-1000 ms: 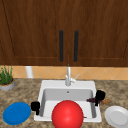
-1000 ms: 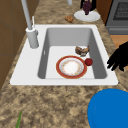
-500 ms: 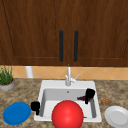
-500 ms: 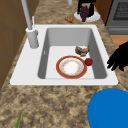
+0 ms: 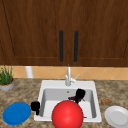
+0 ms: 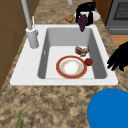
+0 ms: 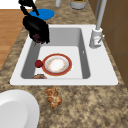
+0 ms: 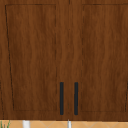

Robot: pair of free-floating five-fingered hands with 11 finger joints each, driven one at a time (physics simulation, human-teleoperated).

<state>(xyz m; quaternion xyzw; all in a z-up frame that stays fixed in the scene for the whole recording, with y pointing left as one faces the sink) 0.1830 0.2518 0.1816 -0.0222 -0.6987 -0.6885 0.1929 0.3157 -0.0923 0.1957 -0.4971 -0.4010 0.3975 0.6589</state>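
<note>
Front view: right hand (image 5: 80, 93) above sink (image 5: 47, 86), fingers curled round grapes (image 6: 82, 22), bunch dangling to right of sink's plate (image 6: 71, 67). Soft, light, bruisable; hold by stem. Left hand (image 5: 35, 106) idle, fingers relaxed.

The hand (image 6: 85, 8) over the white sink (image 6: 25, 67) is black and holds dark purple grapes (image 6: 82, 22). The plate (image 6: 71, 67) inside the sink has a red rim.

Even, flat light is falling across the white sink (image 5: 70, 86), casting only faint shading inside its basin; edges around it are rendering soft, without glare
</note>
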